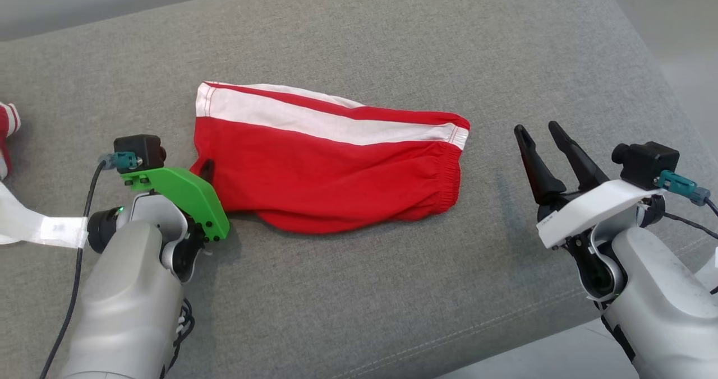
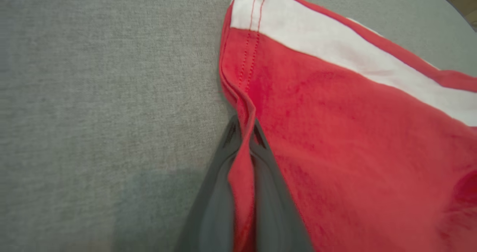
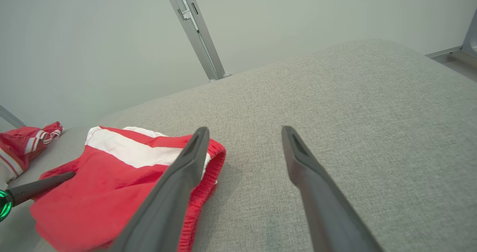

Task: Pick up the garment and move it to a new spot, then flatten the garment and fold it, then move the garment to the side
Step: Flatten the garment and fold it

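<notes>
ITEM: garment; red shorts with a broad white band along the far side, edged above by a narrow red strip; lies folded lengthwise and mostly flat near the middle of the grey upholstered surface; gathered elastic waistband at the robot's right end, stitched leg hem at the left end; near edge rounded and slightly puffed, some soft creases by the waistband.

HOLD: left gripper; fingers pressed together on the near corner of the leg hem, a thin ridge of red cloth pinched between them; in the head view one dark fingertip shows just over the hem edge, the rest hidden behind the green housing; a small black camera block with a teal plug sits on top of that housing; the rest of the garment rests on the surface.

FREE: right gripper; fingers spread wide, nothing between them; stands to the right of the waistband, apart from it, fingers pointing away from the robot; the tips are held clear of the surface; white housing, black camera block and teal plug behind the fingers.

SURROUNDINGS: second red-and-white cloth, bunched at the far left edge of the surface, well apart from the garment; white strap lying just left of the left wrist; black cable running down beside the left forearm; slanted metal post against a pale wall beyond the surface, seen from the right wrist; pale floor past the right edge of the surface.
</notes>
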